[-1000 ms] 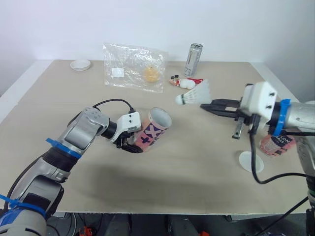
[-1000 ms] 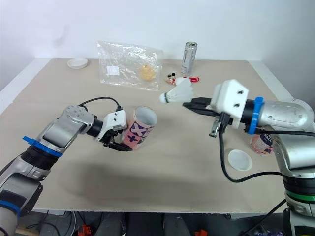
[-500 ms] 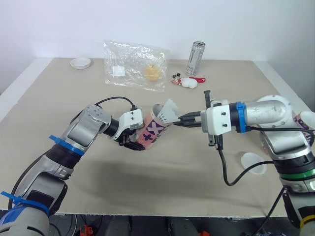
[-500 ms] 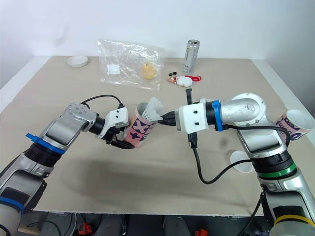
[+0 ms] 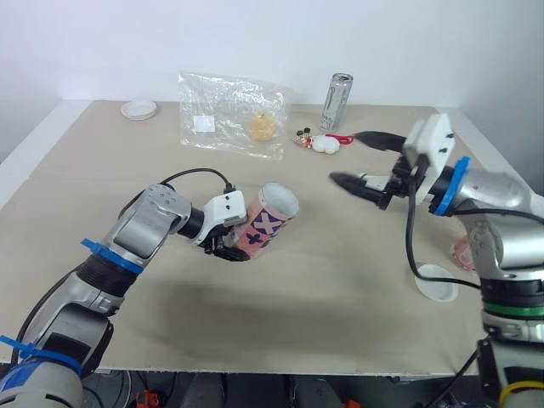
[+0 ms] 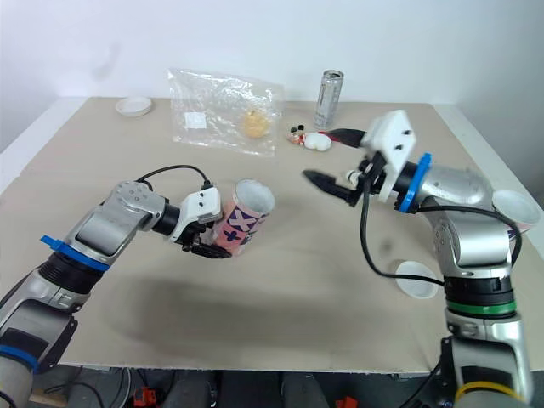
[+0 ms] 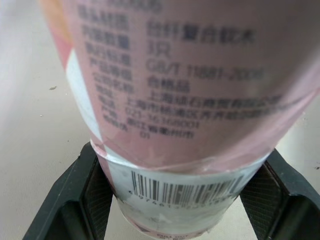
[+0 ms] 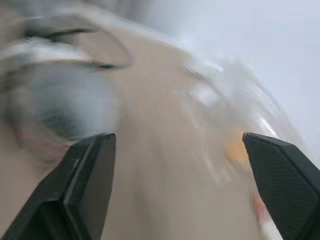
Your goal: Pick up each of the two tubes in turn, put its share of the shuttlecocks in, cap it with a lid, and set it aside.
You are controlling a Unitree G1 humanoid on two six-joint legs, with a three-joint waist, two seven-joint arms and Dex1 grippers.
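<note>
Gripping pink tube point(image 5: 268, 223), left fingers point(image 7: 82, 200); right fingers point(image 5: 357, 183) wide apart near can point(image 5: 338, 100), bag point(image 5: 231, 115)

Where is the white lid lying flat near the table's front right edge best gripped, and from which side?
Probably by its rim, from straight above. The lid lies flat and thin on the table, so little side wall shows for a sideways approach. The open right gripper could descend with one finger at each opposite edge and pinch across it. The left gripper holds the tube.
</note>
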